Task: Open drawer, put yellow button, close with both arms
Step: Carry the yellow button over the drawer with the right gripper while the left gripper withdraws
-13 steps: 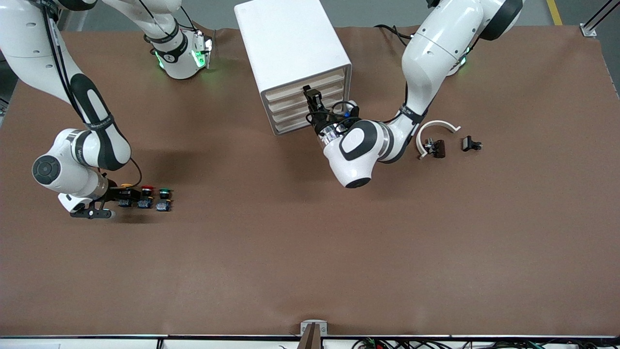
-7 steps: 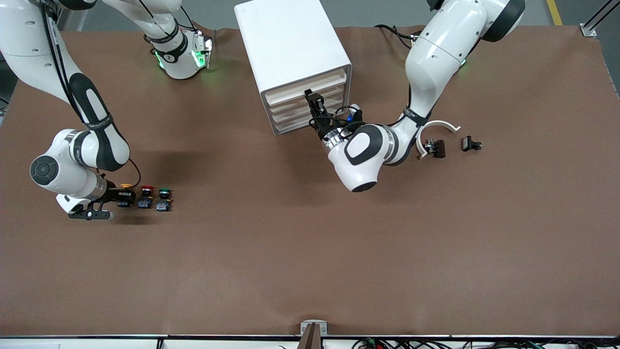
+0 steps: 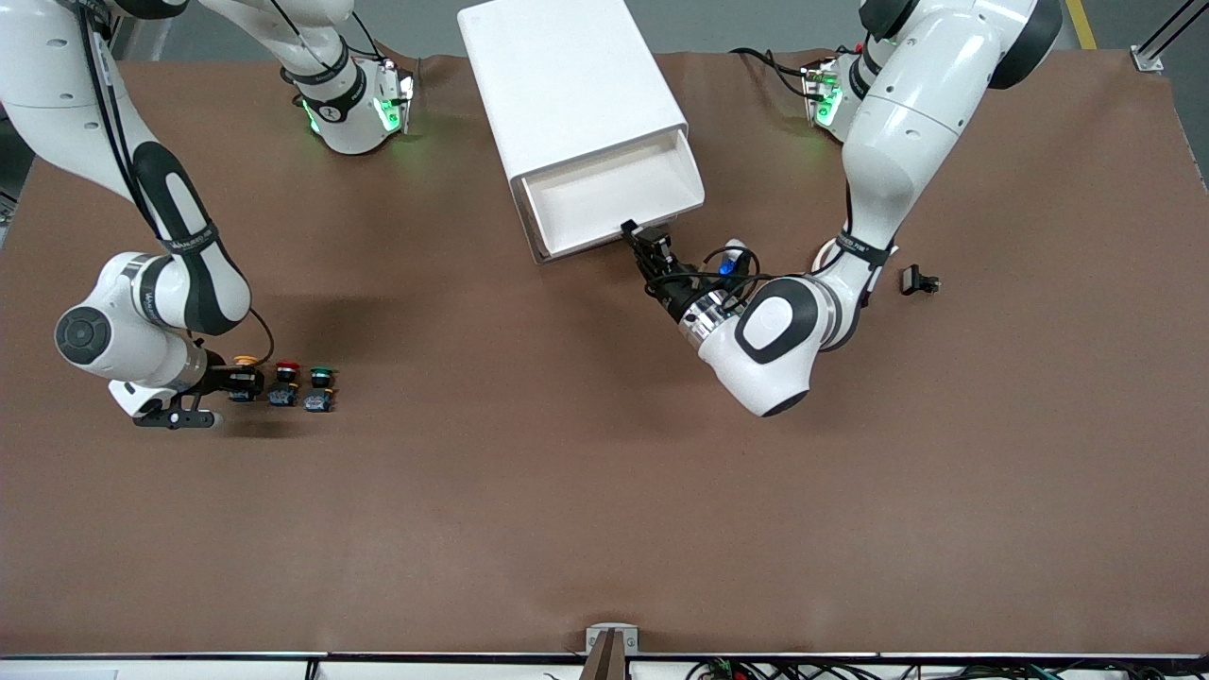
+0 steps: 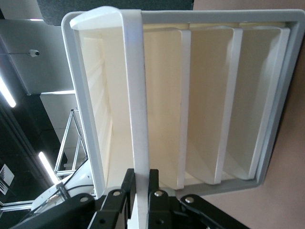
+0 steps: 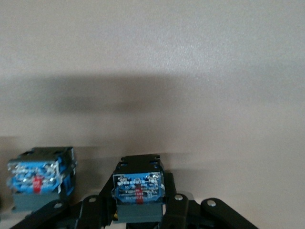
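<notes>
White top drawer (image 3: 614, 194) pulled out of the cabinet (image 3: 567, 85), front edge pinched between the fingers of the left hand (image 3: 635, 235), interior bare. Yellow button (image 3: 246, 376) down on the brown table (image 3: 604, 491) toward the right arm's end, beside the red button (image 3: 283, 382) and green button (image 3: 319, 387). Clamped around its body, the right hand (image 5: 138, 210).

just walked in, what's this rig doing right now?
The left pincer is clamped on the front lip of the drawer, the top one in the white cabinet, which stands pulled out with nothing visible in it. The right pincer is down at the row of buttons toward the right arm's end of the table, its fingers either side of the yellow button, which is on the table beside the red button.
</notes>
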Robot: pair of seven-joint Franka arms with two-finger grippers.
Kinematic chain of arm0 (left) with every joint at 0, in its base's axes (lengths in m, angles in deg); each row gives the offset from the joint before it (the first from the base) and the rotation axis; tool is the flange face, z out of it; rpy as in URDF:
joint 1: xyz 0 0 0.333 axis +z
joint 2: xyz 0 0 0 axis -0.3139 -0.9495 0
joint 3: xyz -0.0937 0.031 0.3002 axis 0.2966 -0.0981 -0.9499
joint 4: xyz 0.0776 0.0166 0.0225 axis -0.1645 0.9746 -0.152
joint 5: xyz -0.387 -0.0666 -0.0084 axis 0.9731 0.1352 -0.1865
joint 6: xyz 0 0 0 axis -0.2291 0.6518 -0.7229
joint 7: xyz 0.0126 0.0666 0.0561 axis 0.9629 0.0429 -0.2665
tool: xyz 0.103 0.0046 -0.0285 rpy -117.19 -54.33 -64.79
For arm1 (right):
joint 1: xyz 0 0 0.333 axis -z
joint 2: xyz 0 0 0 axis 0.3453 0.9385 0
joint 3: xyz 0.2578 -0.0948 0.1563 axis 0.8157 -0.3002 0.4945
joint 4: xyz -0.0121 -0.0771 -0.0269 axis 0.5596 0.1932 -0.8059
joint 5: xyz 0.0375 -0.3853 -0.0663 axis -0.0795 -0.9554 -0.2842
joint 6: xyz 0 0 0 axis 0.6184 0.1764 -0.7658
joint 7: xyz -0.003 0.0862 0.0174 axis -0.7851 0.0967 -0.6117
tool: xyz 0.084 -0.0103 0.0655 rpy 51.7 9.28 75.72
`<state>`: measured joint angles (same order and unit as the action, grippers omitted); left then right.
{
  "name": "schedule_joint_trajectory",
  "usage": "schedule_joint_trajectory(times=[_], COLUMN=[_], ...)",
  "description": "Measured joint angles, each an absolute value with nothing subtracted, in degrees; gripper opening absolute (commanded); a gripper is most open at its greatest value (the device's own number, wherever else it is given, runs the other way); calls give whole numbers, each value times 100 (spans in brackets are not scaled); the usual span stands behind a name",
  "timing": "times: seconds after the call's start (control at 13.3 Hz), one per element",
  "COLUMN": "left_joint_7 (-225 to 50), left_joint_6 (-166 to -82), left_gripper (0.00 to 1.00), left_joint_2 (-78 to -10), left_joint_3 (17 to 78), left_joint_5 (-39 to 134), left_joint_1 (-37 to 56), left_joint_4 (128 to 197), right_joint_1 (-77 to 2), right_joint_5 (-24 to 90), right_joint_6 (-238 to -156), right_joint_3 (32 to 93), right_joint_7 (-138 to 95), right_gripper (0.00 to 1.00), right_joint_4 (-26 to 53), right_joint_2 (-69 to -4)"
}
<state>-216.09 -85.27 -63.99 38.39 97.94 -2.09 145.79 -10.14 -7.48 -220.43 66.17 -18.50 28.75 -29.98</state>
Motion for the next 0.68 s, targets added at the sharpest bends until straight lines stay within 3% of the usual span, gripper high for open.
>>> schedule_joint_trajectory(times=[0.15,0.23,0.3,0.68], left_joint_7=[-21609,-21609,-21605,-21535], left_joint_6=[-8540,-8541,-8542,-8598], left_gripper=[14,40,99,100], left_joint_2=[-6422,-6440,-6466,-6521], left_joint_3=[3804,3790,3783,3763], left_joint_5=[9793,9793,9793,9783], left_joint_1=[-211,-212,-212,-206], left_joint_4=[14479,14432,14386,14039], right_joint_1=[-1024,-1043,-1079,-1565], right_joint_5=[-748,-747,-746,-741], right_joint_6=[-21192,-20694,-20196,-18040], right_joint_3=[6646,6665,6677,6708], right_joint_7=[-1850,-1851,-1862,-2711], right_gripper=[35,35,35,35], right_joint_4=[2642,2485,2303,1155], right_joint_2=[-3256,-3431,-3594,-3938])
